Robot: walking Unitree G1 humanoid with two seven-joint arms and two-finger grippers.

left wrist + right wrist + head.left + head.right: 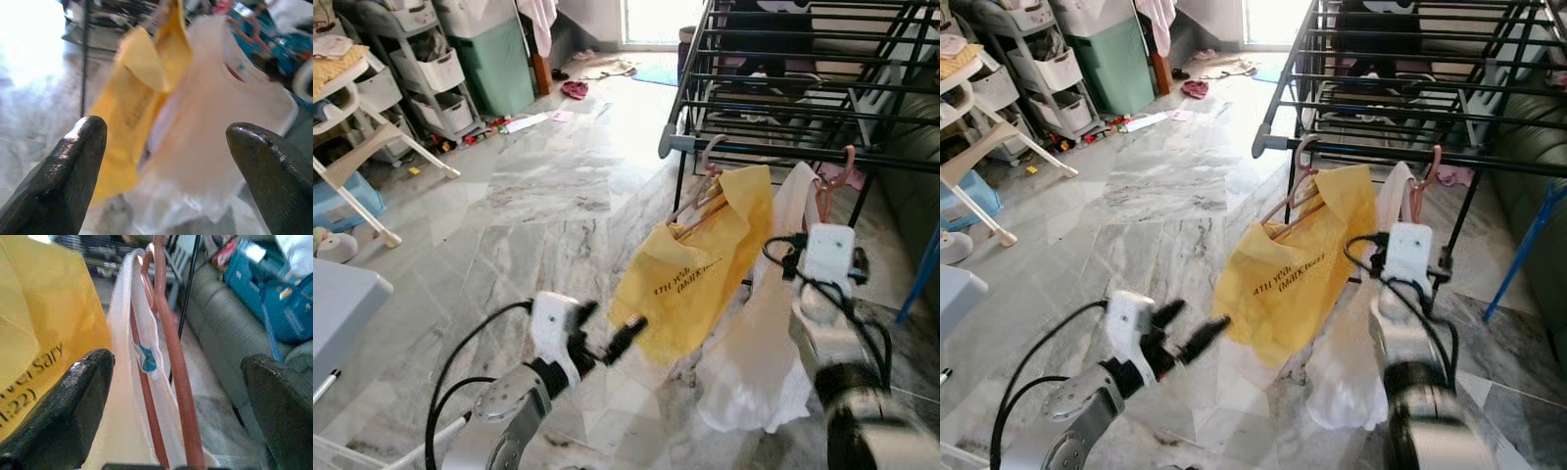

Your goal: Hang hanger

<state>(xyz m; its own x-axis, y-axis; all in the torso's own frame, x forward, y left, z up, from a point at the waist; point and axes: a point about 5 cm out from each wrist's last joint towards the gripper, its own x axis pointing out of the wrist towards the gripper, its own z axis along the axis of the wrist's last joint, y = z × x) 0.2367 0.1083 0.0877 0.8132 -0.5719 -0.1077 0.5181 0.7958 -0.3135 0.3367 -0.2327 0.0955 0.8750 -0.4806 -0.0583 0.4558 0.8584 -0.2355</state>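
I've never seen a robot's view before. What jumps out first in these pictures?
The bright yellow shirt on a hanger, hooked on the near rail of the black drying rack, grabs the eye. Beside it, on the robot's right, hangs a white garment on a reddish hanger. The left gripper points open at the yellow shirt, and the right gripper is open around the reddish hanger.

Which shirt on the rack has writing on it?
The yellow shirt does: dark letters are printed on it. The white shirt hanging beside it, toward the right gripper, shows no writing.
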